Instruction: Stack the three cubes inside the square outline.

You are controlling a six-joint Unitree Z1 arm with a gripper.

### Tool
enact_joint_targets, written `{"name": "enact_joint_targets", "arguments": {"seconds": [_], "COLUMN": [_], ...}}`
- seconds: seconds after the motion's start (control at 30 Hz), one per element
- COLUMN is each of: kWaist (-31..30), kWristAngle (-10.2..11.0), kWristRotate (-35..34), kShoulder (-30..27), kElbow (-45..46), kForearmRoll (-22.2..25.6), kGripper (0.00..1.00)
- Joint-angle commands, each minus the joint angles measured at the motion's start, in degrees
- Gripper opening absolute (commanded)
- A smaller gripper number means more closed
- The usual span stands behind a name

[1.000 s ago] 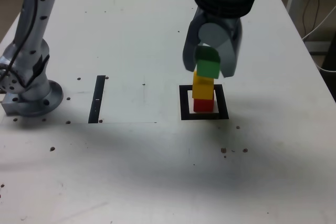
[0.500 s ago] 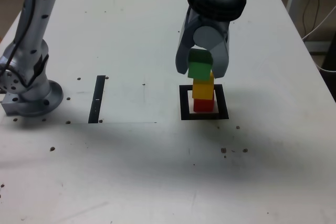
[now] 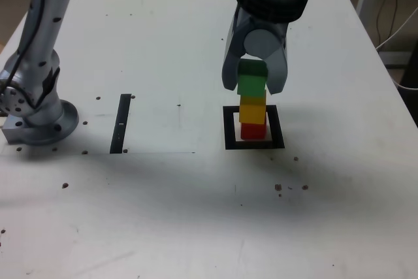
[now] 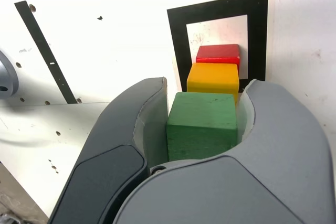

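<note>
The claw came down from the top edge of the exterior view, above the square, its fingers pointing downward; it was pinching the green cube between its two fingers, one against each side. The arm rose from its base, well to the exterior view's left of the square, and ran out at the top of that view; the stretch between there and the claw was cut off.

The red cube sat inside the square, on its white centre; the yellow cube sat on the red one, over the square; the green cube was up over the square too, in line with the yellow one in the exterior view, though whether the two touched could not be told.

The green cube hid part of the yellow one in both views, and the yellow hid much of the red; in the wrist view the claw and the cubes covered part of the square's border. The black strip lay between the base and the square.
</note>
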Motion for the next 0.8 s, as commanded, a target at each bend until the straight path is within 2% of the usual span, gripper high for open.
{"name": "enact_joint_targets", "arguments": {"seconds": [0.0,0.4,0.47,0.63,0.7,0.77], "kWaist": [0.28,0.61,0.66,0.78,0.78,0.78], "kWristAngle": [-0.07,-0.32,-0.45,-0.64,-0.59,-0.56], "kWristRotate": [0.32,0.83,1.08,2.03,2.17,2.21], "kShoulder": [0.62,1.96,1.98,1.83,1.69,1.49], "kElbow": [-0.01,0.47,0.64,0.97,1.11,1.3], "kForearmRoll": [0.33,-0.6,-0.79,-1.35,-1.5,-1.59], "kGripper": [0.4,0.41,0.5,0.87,0.93,0.94]}}
